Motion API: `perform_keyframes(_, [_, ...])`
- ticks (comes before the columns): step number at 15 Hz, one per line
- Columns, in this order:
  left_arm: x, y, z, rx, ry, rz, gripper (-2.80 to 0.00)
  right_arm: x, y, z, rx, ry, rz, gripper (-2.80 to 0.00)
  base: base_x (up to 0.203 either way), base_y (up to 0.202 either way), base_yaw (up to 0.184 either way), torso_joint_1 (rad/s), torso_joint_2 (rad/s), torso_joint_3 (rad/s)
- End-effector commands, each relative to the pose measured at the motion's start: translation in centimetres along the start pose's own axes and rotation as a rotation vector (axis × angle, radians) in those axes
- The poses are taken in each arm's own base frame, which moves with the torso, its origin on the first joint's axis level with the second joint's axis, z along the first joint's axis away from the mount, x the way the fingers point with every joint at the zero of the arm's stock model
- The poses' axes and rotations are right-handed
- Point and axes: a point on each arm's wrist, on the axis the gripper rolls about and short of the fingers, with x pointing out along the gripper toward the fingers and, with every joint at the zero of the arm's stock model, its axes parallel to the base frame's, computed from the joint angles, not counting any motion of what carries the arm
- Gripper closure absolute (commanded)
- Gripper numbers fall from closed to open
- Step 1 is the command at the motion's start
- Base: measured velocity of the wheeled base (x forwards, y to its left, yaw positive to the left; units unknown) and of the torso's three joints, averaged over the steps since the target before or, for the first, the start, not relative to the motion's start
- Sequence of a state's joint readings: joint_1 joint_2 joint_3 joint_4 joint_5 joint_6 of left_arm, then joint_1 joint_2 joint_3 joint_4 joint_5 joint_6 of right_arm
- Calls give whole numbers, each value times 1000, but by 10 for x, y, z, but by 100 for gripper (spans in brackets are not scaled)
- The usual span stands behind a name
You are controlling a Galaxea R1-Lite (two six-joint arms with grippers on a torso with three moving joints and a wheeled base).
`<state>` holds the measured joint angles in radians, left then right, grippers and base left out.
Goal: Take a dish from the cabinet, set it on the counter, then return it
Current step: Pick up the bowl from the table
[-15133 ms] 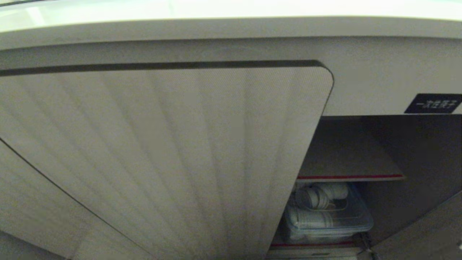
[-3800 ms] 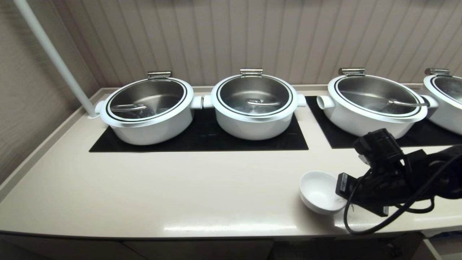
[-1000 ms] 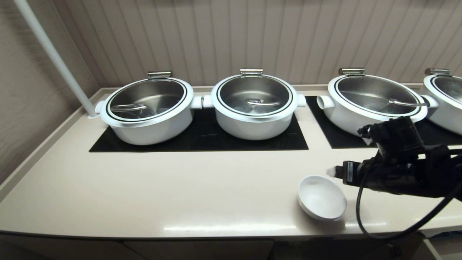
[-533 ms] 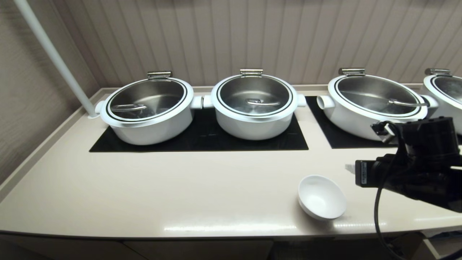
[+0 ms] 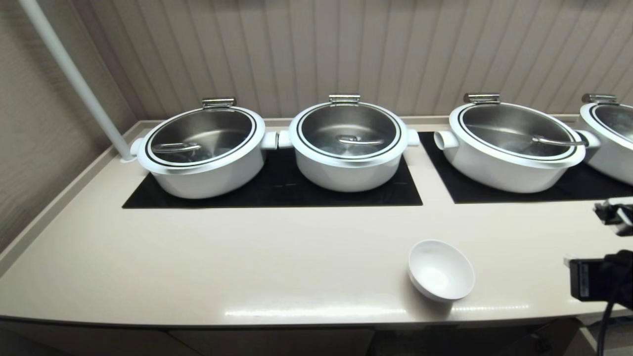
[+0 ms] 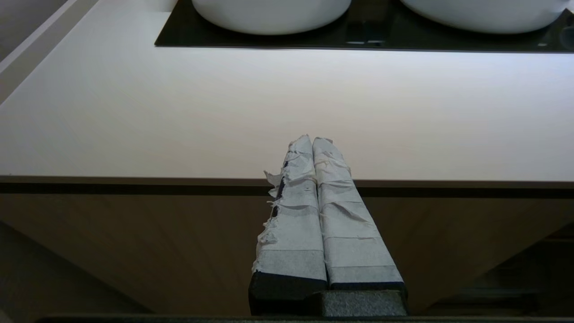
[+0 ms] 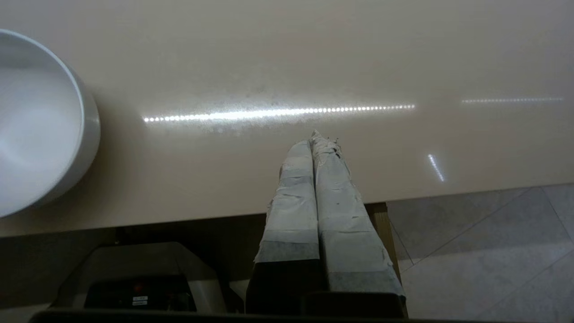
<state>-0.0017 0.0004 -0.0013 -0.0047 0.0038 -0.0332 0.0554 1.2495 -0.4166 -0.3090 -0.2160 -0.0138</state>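
Note:
The dish (image 5: 441,271), a small white bowl, stands upright and alone on the cream counter (image 5: 247,257) near its front edge. In the right wrist view the dish (image 7: 36,125) lies off to one side of my right gripper (image 7: 314,139). That gripper is shut and empty, hovering over the counter's front edge, well apart from the bowl. The right arm (image 5: 601,279) only shows at the head view's right border. My left gripper (image 6: 312,140) is shut on nothing, parked low before the cabinet front (image 6: 134,251). The cabinet's inside is mostly out of view.
Several white pots with glass lids (image 5: 348,143) sit on black inset panels (image 5: 277,193) along the back of the counter. A white pole (image 5: 74,79) rises at the back left corner. Grey floor tiles (image 7: 493,251) show past the counter's front edge.
My right gripper has shut and drawn back to the right, away from the dish, almost out of the head view. The dish has stayed in place on the counter.

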Motion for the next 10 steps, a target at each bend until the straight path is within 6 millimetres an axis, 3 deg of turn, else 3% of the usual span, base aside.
perform_keyframes(1, [0,0,0,-1,-1,1,0,-32,-11,-26,20,-61,-32,0,0,0,0,0,0,0])
perform_keyframes(3, [0,0,0,-1,-2,2,0,-49,-15,-55,21,-86,-34,0,0,0,0,0,0,0])
perform_keyframes(6, [0,0,0,-1,-1,1,0,-75,-15,-81,20,-196,103,0,0,0,0,0,0,0])
perform_keyframes(10, [0,0,0,-1,-1,1,0,-86,-13,-120,-41,-170,201,0,0,0,0,0,0,0])
